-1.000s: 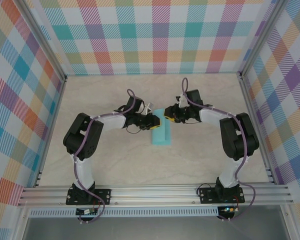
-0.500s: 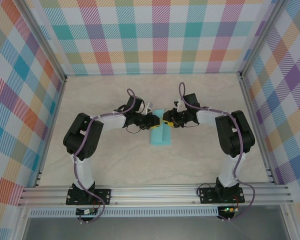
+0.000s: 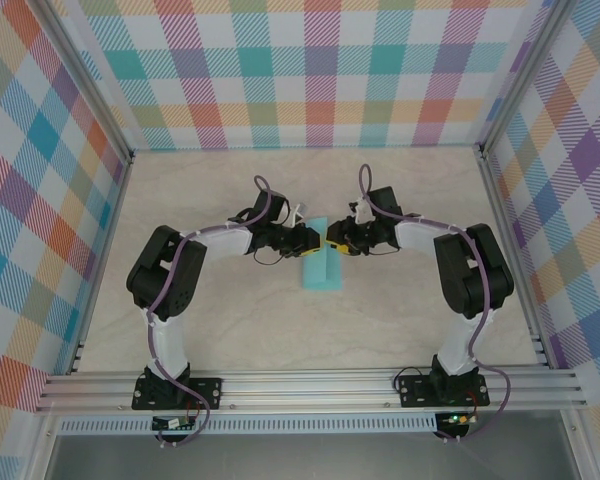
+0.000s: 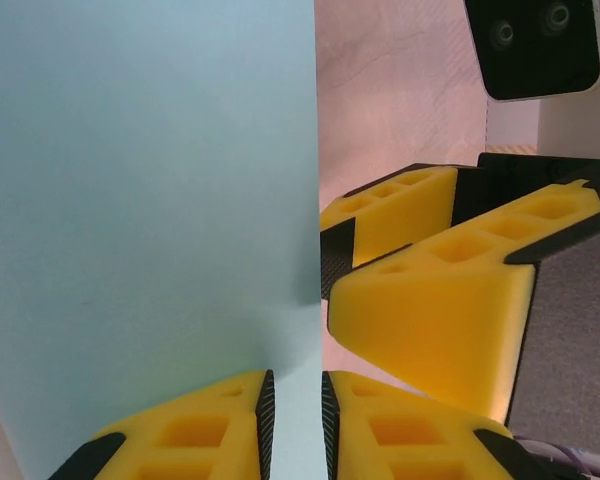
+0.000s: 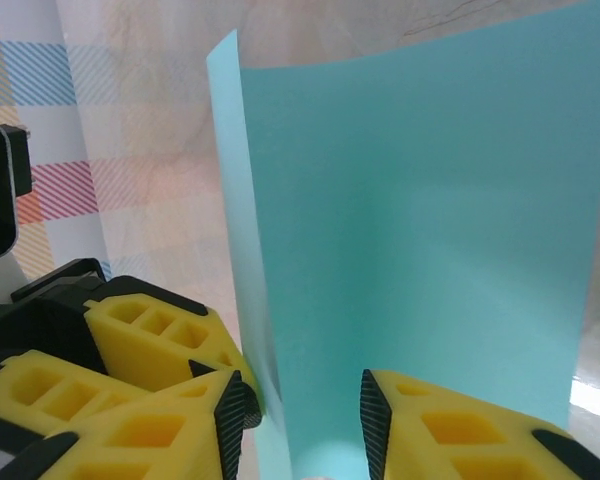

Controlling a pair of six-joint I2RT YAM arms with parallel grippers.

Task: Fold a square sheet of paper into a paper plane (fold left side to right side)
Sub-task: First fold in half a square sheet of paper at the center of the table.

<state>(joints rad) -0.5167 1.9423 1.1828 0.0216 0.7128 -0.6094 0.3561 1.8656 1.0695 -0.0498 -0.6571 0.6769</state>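
If you go by the overhead view, the square sheet of paper point(image 3: 323, 268) sits dead centre of the frame. It looks like a narrow turquoise strip on the tabletop point(image 3: 230, 330), and its upper end is right where the two arms meet.

The left gripper point(image 3: 310, 241) reaches in from the left of the frame and is slightly open at the sheet. On its wrist cam the yellow fingers point(image 4: 235, 400) are nearly together at the bottom edge, with paper showing through the slit.

The right gripper point(image 3: 332, 241) reaches in from the right, just beside the other one. Its jaws stand apart and the paper rises curved between them. One loose edge touches the finger at lower left of that frame, but I can't see it squeezing anything.

Plaid walls point(image 3: 320, 70) all round.
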